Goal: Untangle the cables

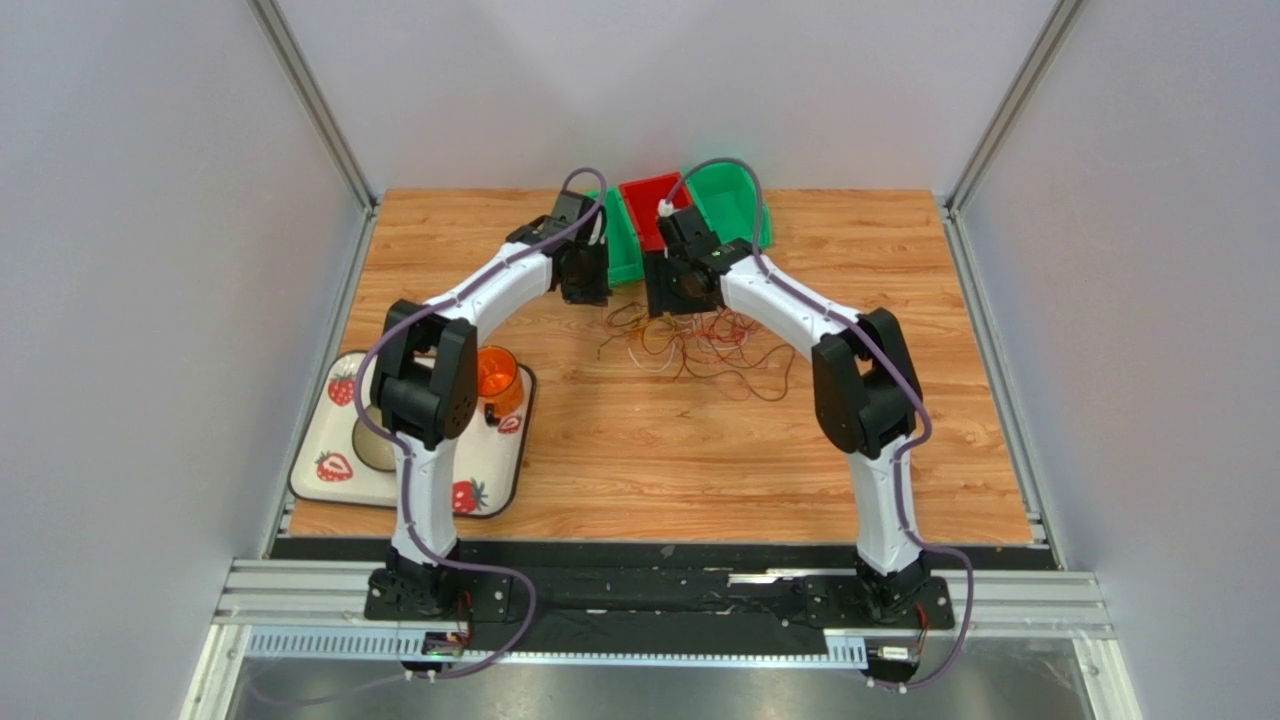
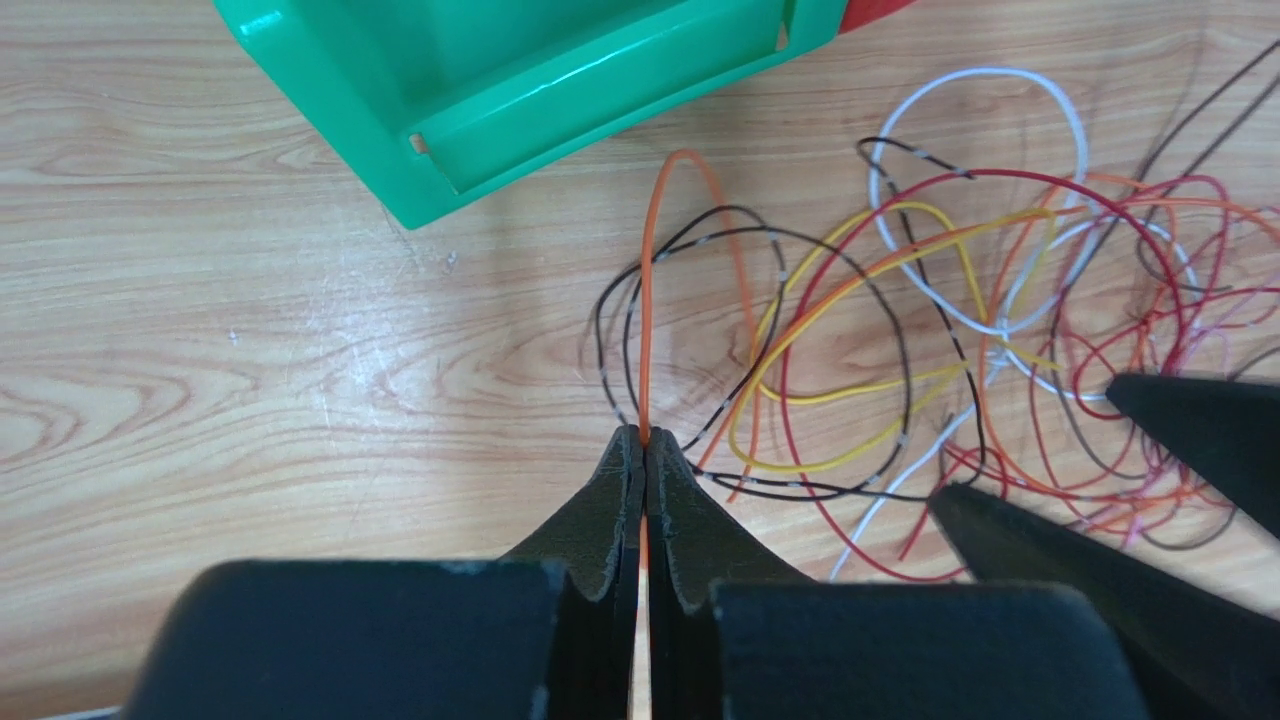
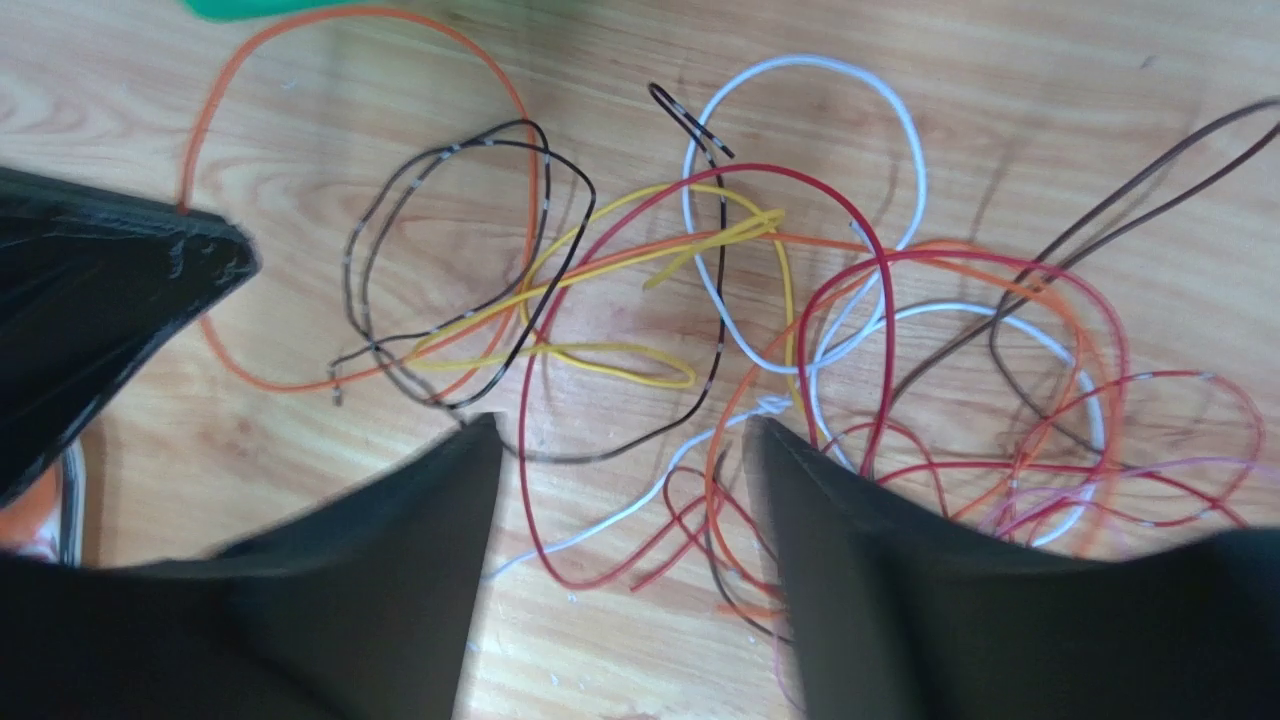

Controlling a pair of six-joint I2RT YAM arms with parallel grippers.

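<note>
Untangling barely begun: the cables (image 1: 706,348) lie in one knotted heap on the table (image 1: 601,465), just short of the green bin (image 2: 496,90) and red bin (image 1: 649,203) at the 12 o'clock edge. At the heap's 10 o'clock side, the left claw (image 2: 645,438) is pinched fully closed on a single orange cable (image 2: 649,300), which rises from its tips, arches over and drops back into the pile. The right claw (image 3: 619,435) hangs wide open over the middle of the heap with nothing between its fingers; red, yellow, white and dark strands cross beneath it.

By the look of it, only the first strand has been picked. No cable lies apart from the others, and none shows in the part of the green bin in view (the orange one appears to be crossed by at least a dark loop). Nearly all the work is left.
</note>
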